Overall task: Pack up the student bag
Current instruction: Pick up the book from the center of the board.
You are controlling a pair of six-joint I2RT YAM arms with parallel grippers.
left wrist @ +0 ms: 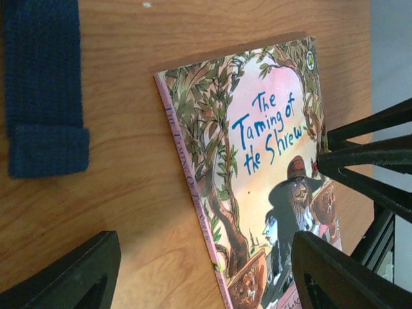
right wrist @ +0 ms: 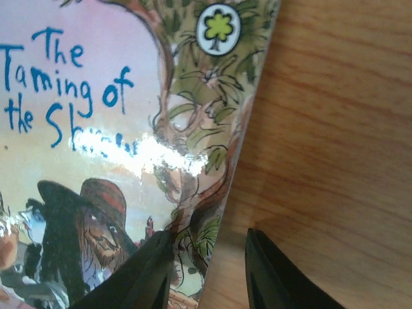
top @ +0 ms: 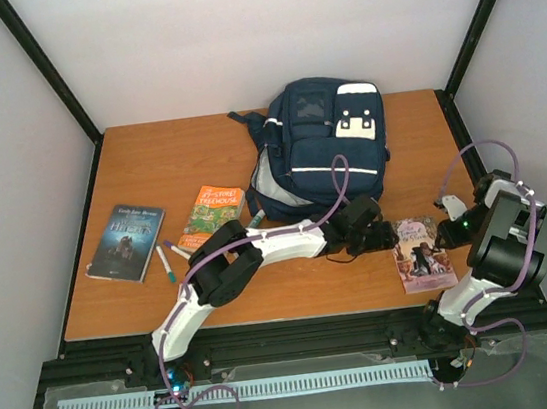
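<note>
Pale walls and black corner posts are hemming in the table (top: 196, 154) on three sides, with bare wood showing along the far left. The left arm (top: 279, 244) is stretching across the near middle. The student bag (top: 322, 148) is sitting at the far centre, navy with white stripes and a white patch, its main mouth gaping leftward. One dark blue strap (left wrist: 45, 90) is trailing onto the wood near the pink paperback (top: 421, 254), which is lying flat by the near right edge.

The left gripper (top: 374, 237) is hovering over the paperback's spine side, jaws standing wide and gripping nothing. The right gripper (top: 447, 234) is straddling the opposite edge, jaws narrowly parted. Whether a finger (right wrist: 151, 270) is touching the cover I cannot tell.

A dark book (top: 125, 242), an orange book (top: 210, 215) and two pens (top: 164, 264) are lying close together at the left.
</note>
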